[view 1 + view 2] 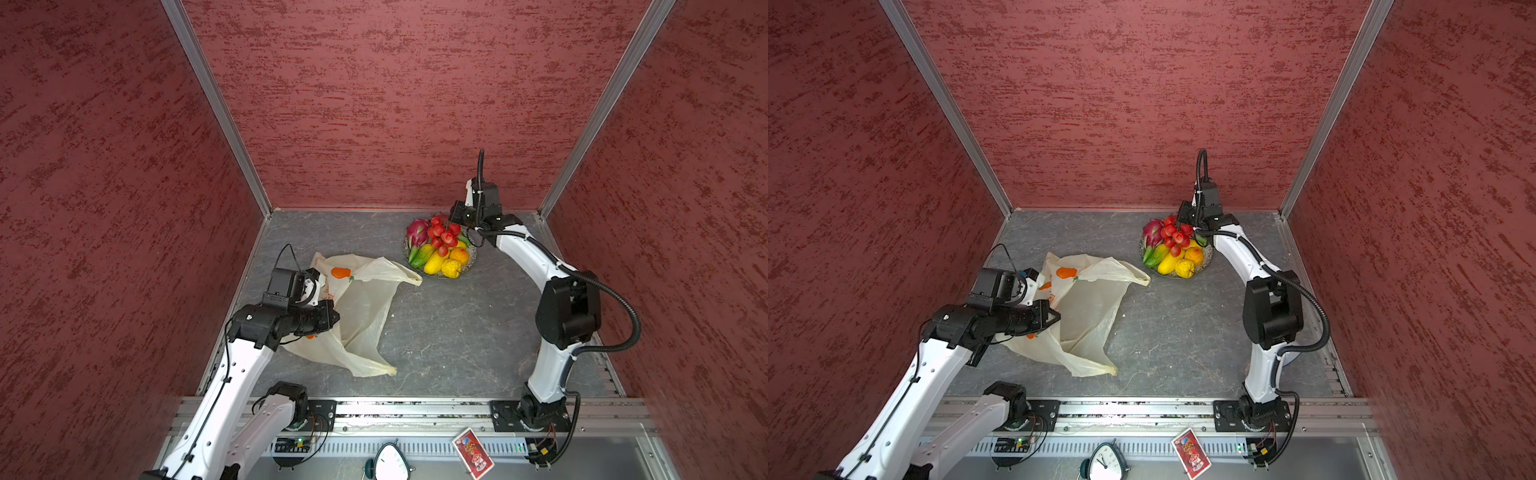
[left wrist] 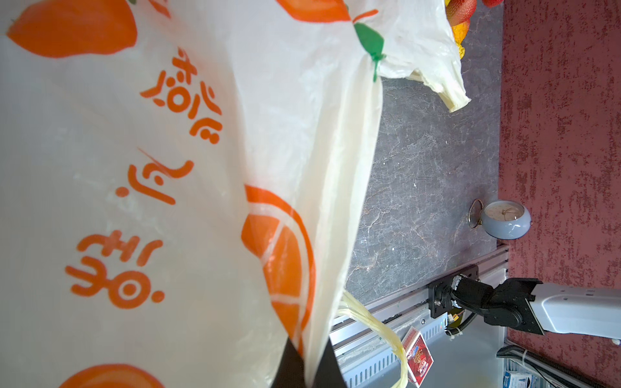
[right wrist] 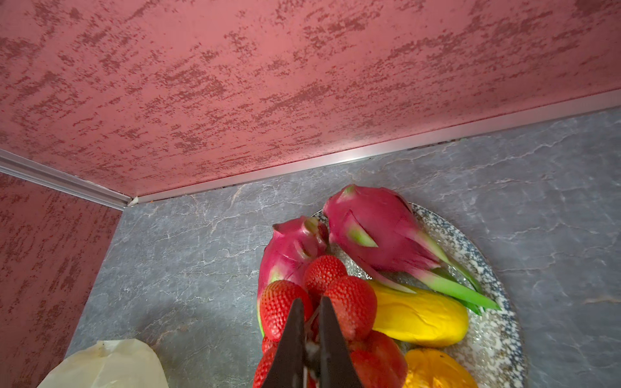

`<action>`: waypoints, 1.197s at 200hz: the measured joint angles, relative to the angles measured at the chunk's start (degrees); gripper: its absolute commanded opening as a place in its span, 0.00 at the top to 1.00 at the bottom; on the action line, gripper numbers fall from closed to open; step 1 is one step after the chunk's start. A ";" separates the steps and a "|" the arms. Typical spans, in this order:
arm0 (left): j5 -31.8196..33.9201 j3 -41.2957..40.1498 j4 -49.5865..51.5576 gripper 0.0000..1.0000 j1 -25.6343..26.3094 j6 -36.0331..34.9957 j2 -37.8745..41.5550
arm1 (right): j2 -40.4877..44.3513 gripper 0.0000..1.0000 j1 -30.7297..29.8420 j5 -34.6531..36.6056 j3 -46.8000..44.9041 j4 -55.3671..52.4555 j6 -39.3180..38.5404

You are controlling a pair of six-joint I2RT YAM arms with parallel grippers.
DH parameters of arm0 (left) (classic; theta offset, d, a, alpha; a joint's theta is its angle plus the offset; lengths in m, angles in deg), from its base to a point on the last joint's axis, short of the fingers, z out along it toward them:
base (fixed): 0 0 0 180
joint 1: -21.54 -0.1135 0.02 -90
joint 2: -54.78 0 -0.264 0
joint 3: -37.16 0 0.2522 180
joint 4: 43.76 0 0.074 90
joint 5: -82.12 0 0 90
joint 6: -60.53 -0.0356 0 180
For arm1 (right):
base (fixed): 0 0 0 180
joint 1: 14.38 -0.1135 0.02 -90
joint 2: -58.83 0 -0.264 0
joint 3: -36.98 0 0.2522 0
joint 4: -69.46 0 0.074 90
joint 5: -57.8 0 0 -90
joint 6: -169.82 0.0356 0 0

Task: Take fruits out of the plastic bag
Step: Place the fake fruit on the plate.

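Note:
The plastic bag (image 1: pixel 365 307) (image 1: pixel 1088 307) hangs open over the left of the floor. My left gripper (image 1: pixel 333 318) (image 2: pixel 307 366) is shut on its printed edge (image 2: pixel 168 168). No fruit shows inside the bag. At the back right, the speckled plate (image 1: pixel 405 245) (image 3: pixel 497 336) holds two dragon fruits (image 3: pixel 376 231) (image 3: pixel 289 252), mangoes (image 1: pixel 434 262) (image 3: pixel 416 315), an orange (image 1: pixel 459 254) and a yellow lemon-like fruit (image 1: pixel 451 268). My right gripper (image 3: pixel 309 302) (image 1: pixel 457 215) is shut on the stem of the red berry bunch (image 1: pixel 444 237) (image 3: pixel 349 302), directly over the pile.
Red walls (image 1: pixel 374 104) close in the grey marbled floor (image 1: pixel 449 332) on three sides. A metal rail (image 1: pixel 415 409) runs along the front. Beyond it stand a small clock (image 1: pixel 390 461) and a red card box (image 1: pixel 473 454).

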 measured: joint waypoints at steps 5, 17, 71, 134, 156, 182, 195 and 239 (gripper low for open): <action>0.07 0.00 0.00 0.99 0.04 0.04 0.00 | -0.09 1.00 0.17 -0.02 -0.02 -0.02 0.02; 0.26 0.00 -0.02 0.99 0.15 0.17 -0.07 | -0.09 1.00 0.31 -0.09 -0.20 0.02 0.09; 0.59 0.00 -0.02 0.98 1.07 0.31 -0.09 | -0.09 0.95 0.90 -0.90 -1.86 0.20 0.68; 1.07 0.00 -0.02 0.98 1.53 0.44 -0.17 | -0.09 0.76 1.22 -1.92 -3.13 1.01 1.77; 1.14 0.00 -0.02 0.98 1.70 0.44 -0.17 | -0.09 0.69 1.25 -2.19 -3.13 1.73 2.14; 1.46 0.00 -0.02 0.98 1.88 0.46 -0.17 | -0.09 0.67 1.31 -2.32 -3.13 2.01 2.25; 1.49 0.00 -0.02 0.98 1.92 0.46 -0.17 | -0.09 0.67 1.36 -2.34 -3.13 2.08 2.34; 1.53 0.00 -0.02 0.98 2.03 0.46 -0.17 | -0.09 0.51 1.49 -2.51 -3.13 2.25 2.58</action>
